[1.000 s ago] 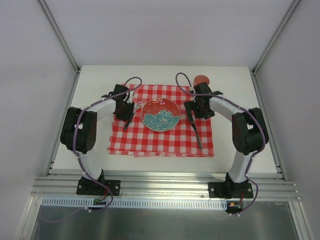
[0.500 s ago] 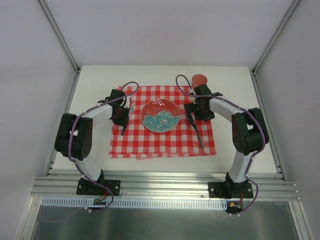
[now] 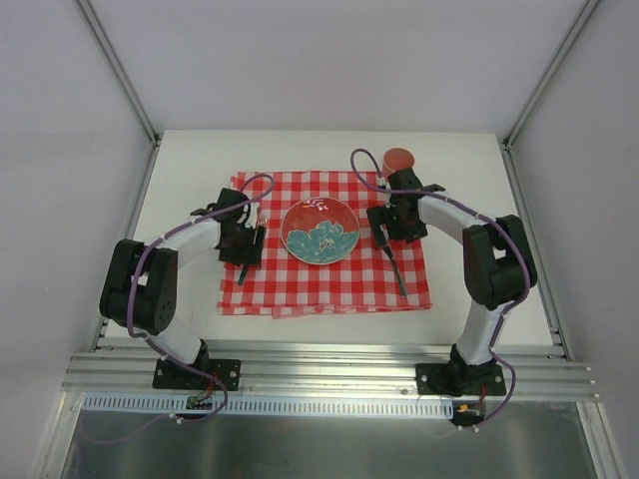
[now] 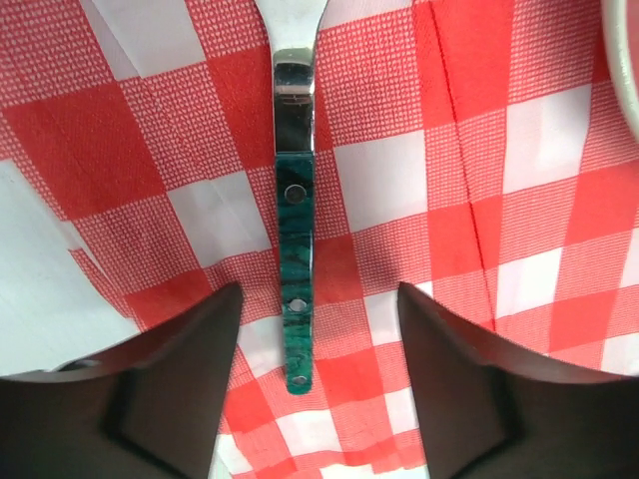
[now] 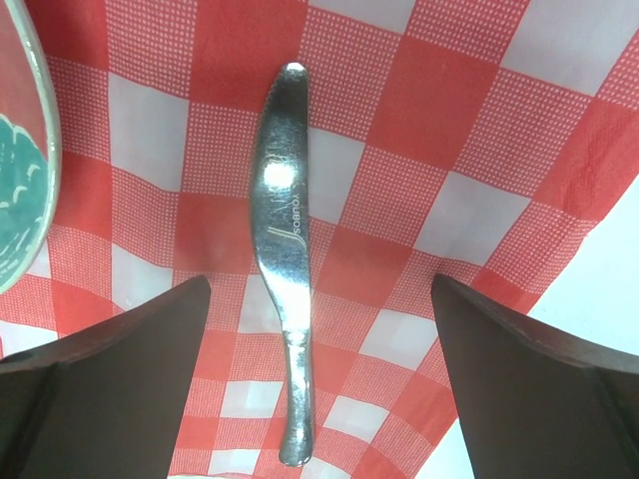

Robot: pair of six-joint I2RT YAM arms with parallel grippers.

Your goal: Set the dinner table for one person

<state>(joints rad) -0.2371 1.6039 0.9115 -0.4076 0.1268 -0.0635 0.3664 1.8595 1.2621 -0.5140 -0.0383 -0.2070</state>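
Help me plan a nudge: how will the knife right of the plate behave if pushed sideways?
The knife looks like solid polished metal, so probably stiff and slippery. It lies flat, so it should slide rather than roll. The checked cloth beneath is soft and may bunch with it.

We count one off-white rectangular dinner table [image 3: 200,165], and on it one red-and-white checked cloth [image 3: 329,284]. On the cloth we find one round plate with a red rim and a teal pattern [image 3: 319,232], one plain steel table knife [image 5: 282,239] toward the cloth's right edge, and one steel utensil with a green riveted handle [image 4: 295,289] toward its left edge. One reddish-brown cup [image 3: 397,158] stands at the cloth's far right corner. We also count two white-and-black robot arms: the left arm [image 3: 190,238] and the right arm [image 3: 454,212].
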